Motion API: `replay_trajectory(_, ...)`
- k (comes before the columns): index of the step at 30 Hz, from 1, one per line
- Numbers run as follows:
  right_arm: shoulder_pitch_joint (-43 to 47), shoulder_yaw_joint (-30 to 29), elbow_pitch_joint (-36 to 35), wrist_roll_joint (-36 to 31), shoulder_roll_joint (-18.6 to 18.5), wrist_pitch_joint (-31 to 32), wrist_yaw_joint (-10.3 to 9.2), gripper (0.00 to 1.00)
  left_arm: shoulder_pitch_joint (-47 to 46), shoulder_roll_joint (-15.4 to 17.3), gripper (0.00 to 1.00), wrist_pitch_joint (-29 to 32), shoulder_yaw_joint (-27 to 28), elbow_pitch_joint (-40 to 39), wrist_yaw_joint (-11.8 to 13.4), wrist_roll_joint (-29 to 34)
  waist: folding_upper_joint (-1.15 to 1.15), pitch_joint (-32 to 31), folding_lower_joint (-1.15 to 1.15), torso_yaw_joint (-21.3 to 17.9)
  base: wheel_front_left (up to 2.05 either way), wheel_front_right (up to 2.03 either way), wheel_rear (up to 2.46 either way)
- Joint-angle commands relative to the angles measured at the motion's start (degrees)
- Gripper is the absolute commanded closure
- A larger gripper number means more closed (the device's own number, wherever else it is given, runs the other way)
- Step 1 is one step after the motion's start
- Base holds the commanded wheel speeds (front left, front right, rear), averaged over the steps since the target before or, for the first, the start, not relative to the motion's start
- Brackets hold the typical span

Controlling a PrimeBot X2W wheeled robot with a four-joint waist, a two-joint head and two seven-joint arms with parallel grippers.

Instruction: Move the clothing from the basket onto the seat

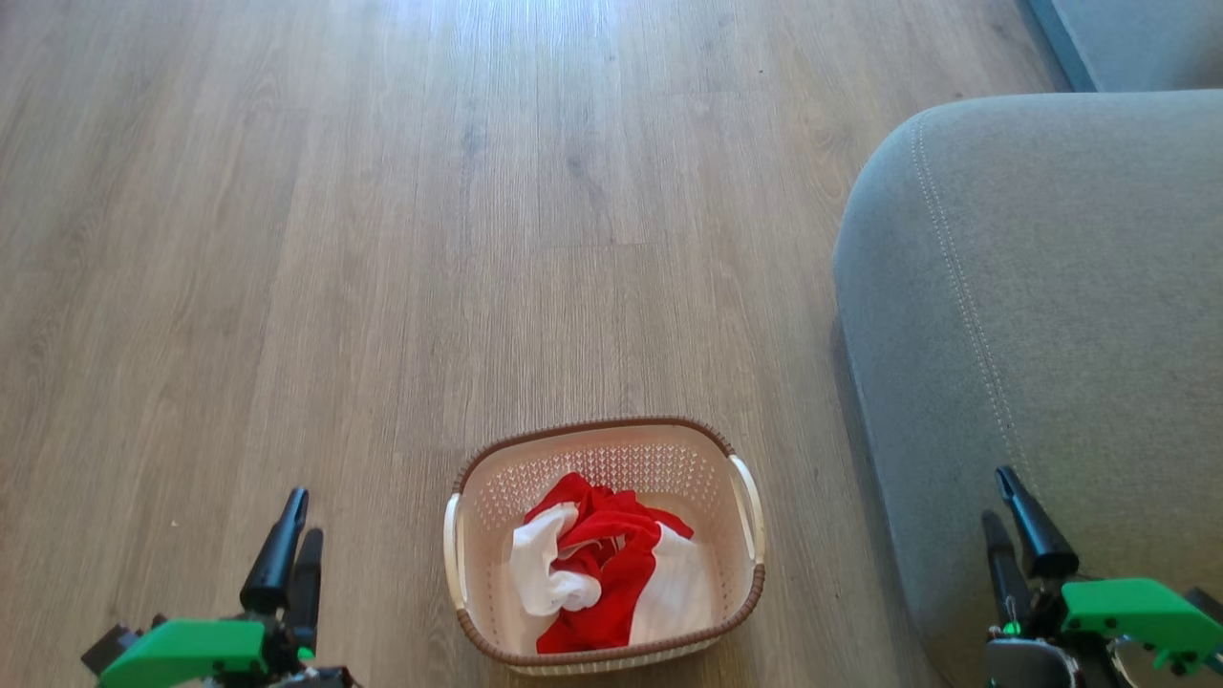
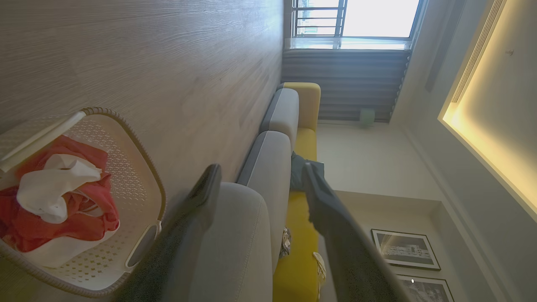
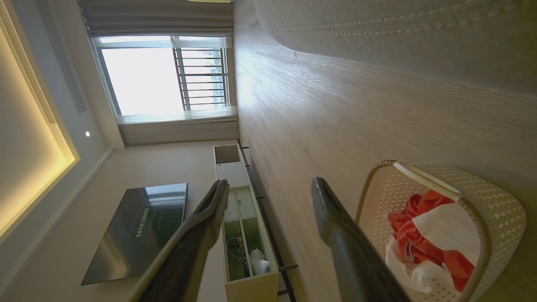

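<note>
The cream basket point(image 1: 592, 426) with a brown rim stands on the floor directly in front of me. The clothing point(image 1: 602, 564) lies crumpled inside it, bright red mixed with white panels. To its right is the big grey seat point(image 1: 1051, 306) with a rounded corner and double stitching. My left gripper point(image 1: 306, 516) is open at the lower left, well left of the basket. My right gripper point(image 1: 997, 497) is open at the lower right, over the seat's near edge. The left wrist view shows the open left gripper point(image 2: 261, 167), the basket point(image 2: 138, 184), clothing point(image 2: 58, 197) and seat point(image 2: 235, 243). The right wrist view shows the open right gripper point(image 3: 269, 182), the basket point(image 3: 495, 197) and clothing point(image 3: 432, 235).
Bare wood-look floor point(image 1: 382, 239) stretches ahead and to the left of the basket. A second grey cushion point(image 1: 1137, 38) lies beyond the seat. Yellow sofa parts point(image 2: 302, 251) sit behind the grey cushions. A low cabinet point(image 3: 243, 218) and a television point(image 3: 138, 230) stand along the far wall.
</note>
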Motion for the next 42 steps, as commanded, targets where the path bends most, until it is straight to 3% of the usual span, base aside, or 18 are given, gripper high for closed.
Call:
replay_trajectory(1, -1.94, 0.27, -2.06, -0.24, -0.28, -0.55, 0.01, 0.0, -2.34, 0.23, 0.0, -0.54, 0.25, -1.99, -0.04, 0.37, 0.0, -0.07, 0.0, -0.01, 0.0, 0.0, 0.0)
replay_trajectory(11, -2.08, 0.84, -3.16, -1.71, -0.31, -2.24, 0.01, 0.0, -2.36, 0.29, 0.0, -2.22, 0.97, -3.17, -0.09, 1.65, 0.0, -0.32, 0.0, 0.25, 0.0, 0.0, 0.0)
replay_trajectory(20, -2.67, 0.26, -4.28, -6.88, -0.33, -3.76, 0.02, 0.0, -2.54, 0.35, 0.0, -3.73, 1.98, -4.61, -0.14, 3.35, 0.0, -0.64, 0.0, 0.63, 0.0, 0.0, 0.0)
replay_trajectory(30, -3.41, -0.17, -6.29, -13.85, -0.35, -5.28, 0.02, 0.0, -3.29, 0.4, 0.0, -5.24, 3.77, -6.55, -0.19, 7.27, 0.0, -0.92, 0.0, 0.97, 0.0, 0.0, 0.0)
replay_trajectory(42, -4.51, 0.54, -12.05, -26.71, -0.38, -7.3, 0.02, 0.0, -4.61, 0.47, 0.0, -7.25, 6.14, -10.82, -0.25, 14.82, 0.0, -0.97, 0.0, 1.59, 0.0, 0.0, 0.0)
